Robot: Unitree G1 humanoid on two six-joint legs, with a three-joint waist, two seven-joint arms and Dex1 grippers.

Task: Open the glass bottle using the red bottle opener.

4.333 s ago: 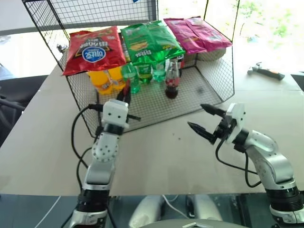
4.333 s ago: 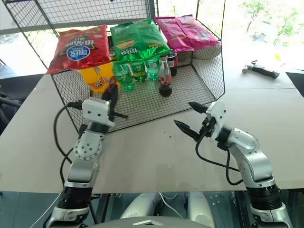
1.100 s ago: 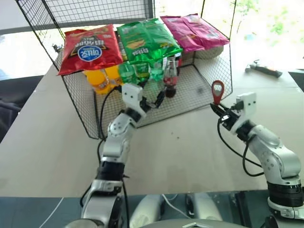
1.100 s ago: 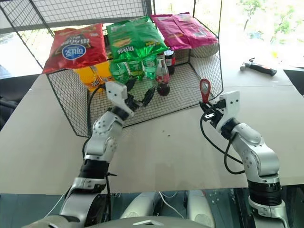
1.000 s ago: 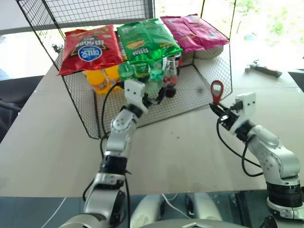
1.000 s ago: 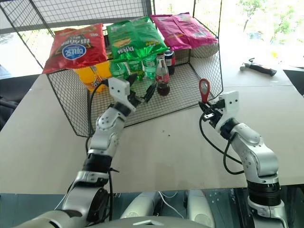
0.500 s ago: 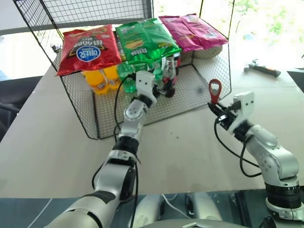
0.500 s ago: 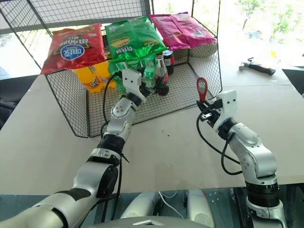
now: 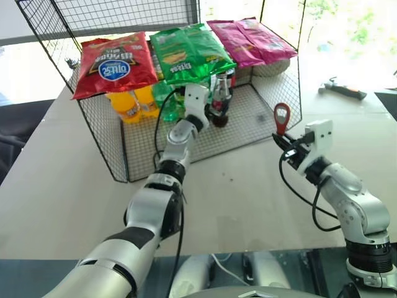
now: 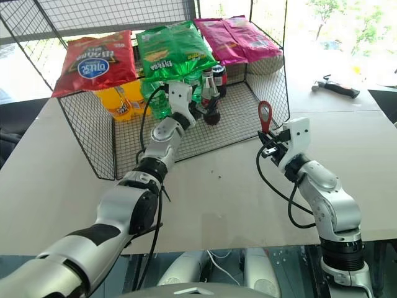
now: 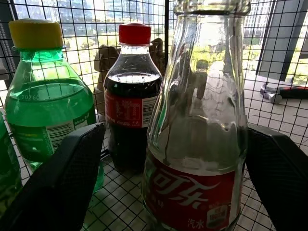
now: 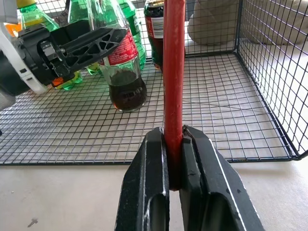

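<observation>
The glass bottle (image 11: 202,120), clear with a red label band and a little dark drink at the bottom, stands upright on the wire floor of the basket (image 9: 260,121). My left gripper (image 9: 214,113) reaches into the basket and is open, one black finger (image 11: 62,178) on each side of the bottle, neither pressing the glass. My right gripper (image 9: 285,141) hovers over the table outside the basket's front corner, shut on the handle of the red bottle opener (image 9: 282,117), which stands upright with its loop head on top.
Behind the glass bottle stand a dark bottle with a red cap (image 11: 132,96), green plastic bottles (image 11: 48,106) and orange bottles (image 9: 127,105). Chip bags (image 9: 189,53) lie on the basket's top. A hammer (image 9: 344,92) lies on the table at the far right.
My left arm has stretched forward into the basket, bringing its open fingers around the glass bottle. The right gripper, open and empty in the oldest frames, now holds the opener and keeps still.
</observation>
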